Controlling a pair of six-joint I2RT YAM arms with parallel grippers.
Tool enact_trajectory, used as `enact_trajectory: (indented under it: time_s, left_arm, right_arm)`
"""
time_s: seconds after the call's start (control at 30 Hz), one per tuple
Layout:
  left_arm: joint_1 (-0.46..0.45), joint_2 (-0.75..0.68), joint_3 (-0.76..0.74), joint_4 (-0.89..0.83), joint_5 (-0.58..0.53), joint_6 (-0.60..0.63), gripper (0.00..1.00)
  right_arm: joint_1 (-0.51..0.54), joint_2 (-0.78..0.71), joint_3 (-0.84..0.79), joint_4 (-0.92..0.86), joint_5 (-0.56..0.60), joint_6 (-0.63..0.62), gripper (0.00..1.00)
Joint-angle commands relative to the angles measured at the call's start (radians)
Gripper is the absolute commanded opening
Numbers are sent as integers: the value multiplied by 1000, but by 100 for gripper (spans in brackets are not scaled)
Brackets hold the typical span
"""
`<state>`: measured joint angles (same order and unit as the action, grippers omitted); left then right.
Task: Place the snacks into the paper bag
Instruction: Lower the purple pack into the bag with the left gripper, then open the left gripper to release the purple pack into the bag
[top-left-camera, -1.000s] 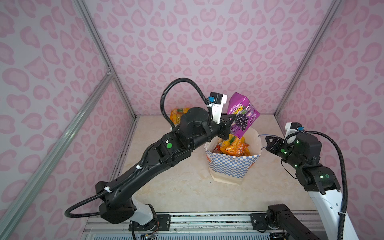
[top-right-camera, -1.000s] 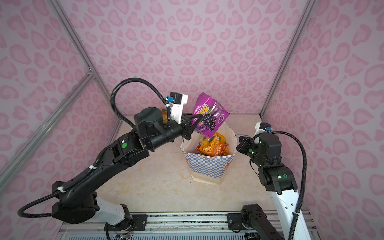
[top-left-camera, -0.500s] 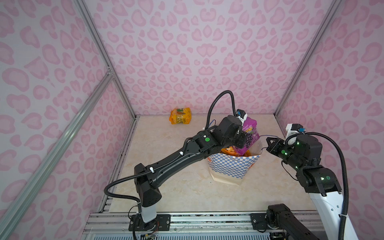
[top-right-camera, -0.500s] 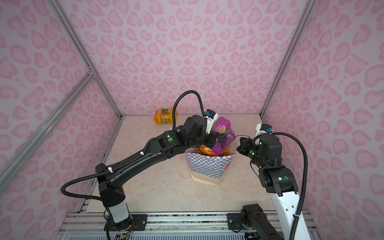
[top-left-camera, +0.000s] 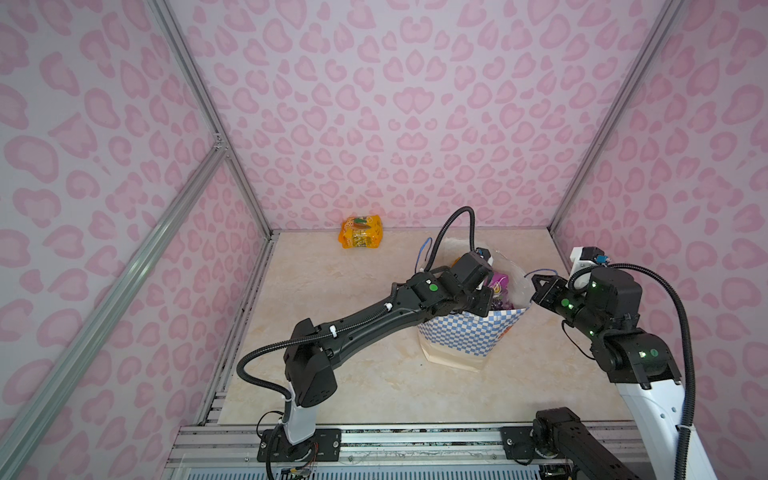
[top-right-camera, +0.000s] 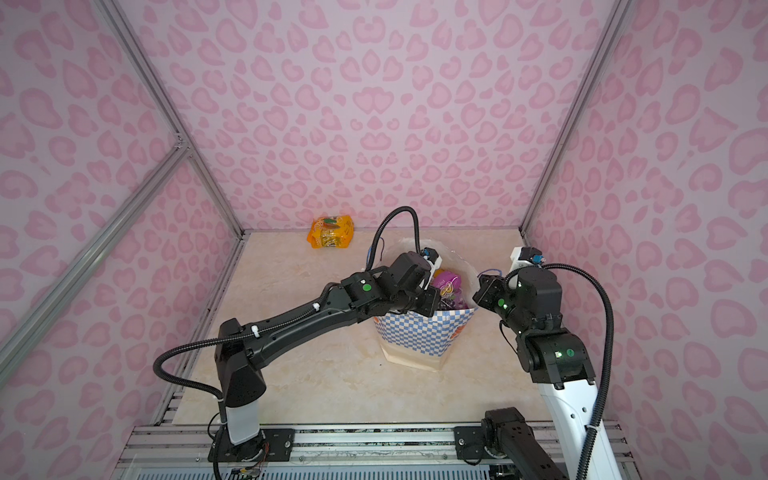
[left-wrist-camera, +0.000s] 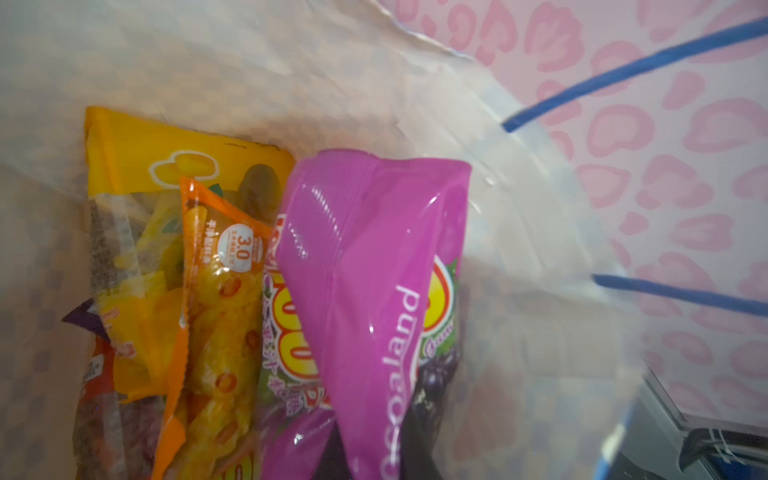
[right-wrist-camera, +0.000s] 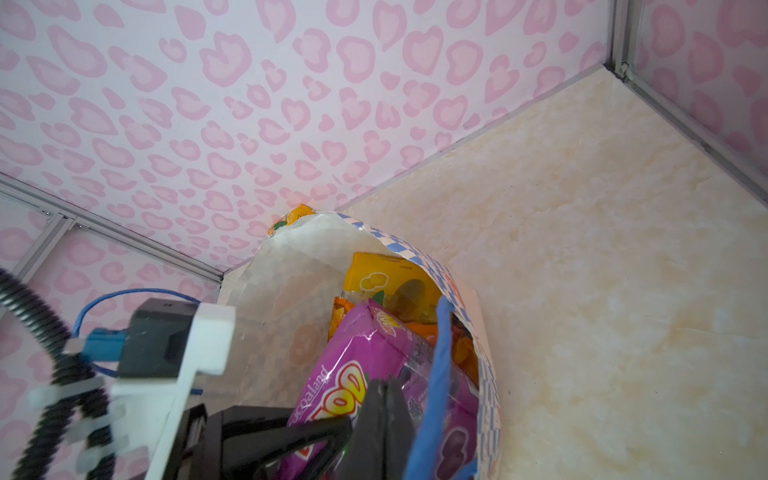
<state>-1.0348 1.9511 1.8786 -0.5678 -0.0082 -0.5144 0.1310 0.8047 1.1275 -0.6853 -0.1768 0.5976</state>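
The blue-and-white checkered paper bag (top-left-camera: 465, 336) (top-right-camera: 415, 336) stands open at mid-table. My left gripper (top-left-camera: 486, 297) (top-right-camera: 434, 301) reaches down into its mouth, shut on a purple grape packet (top-left-camera: 500, 291) (left-wrist-camera: 374, 270) that stands inside the bag. Beside it lie a yellow packet (left-wrist-camera: 183, 166) and an orange packet (left-wrist-camera: 220, 291). My right gripper (top-left-camera: 535, 289) (right-wrist-camera: 384, 411) is shut at the bag's right rim. The blue cord handle (right-wrist-camera: 436, 365) runs along its fingers, and nothing shows between the pads. One orange-yellow packet (top-left-camera: 360, 231) (top-right-camera: 331, 232) lies on the table by the back wall.
Pink patterned walls enclose the beige table (top-left-camera: 353, 374) on three sides. The left arm (top-left-camera: 365, 320) stretches diagonally from the front rail to the bag. The right arm (top-left-camera: 623, 345) stands at the front right. A second blue handle (top-left-camera: 424, 249) sticks up at the bag's back left.
The left arm has stretched forward and lowered the purple packet from above the bag down into it. The right arm has held its place at the rim.
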Motion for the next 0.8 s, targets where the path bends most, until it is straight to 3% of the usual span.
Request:
enact_trajectory:
  time_s: [0.0,0.13,0.4,0.63,0.77]
  left_arm:
    - [35,69,39,-36,-5,-8,3]
    - [100,118,49,-34,126,-39,5]
    - [108,68,69,-56,162,15,47]
    - [102,-77,70,-47,111,53,56]
    - [78,-94,103,-18,162,87,62]
  right_arm:
    - [1,-6,5,26,-4,-7,1]
    - [1,-15,5,11,5,-13,2]
    - [1,-25,-23,20,8,-12,2]
    - [1,-29,-40,30,7,-6,2]
    - [1,-28,-49,36,5,0,2]
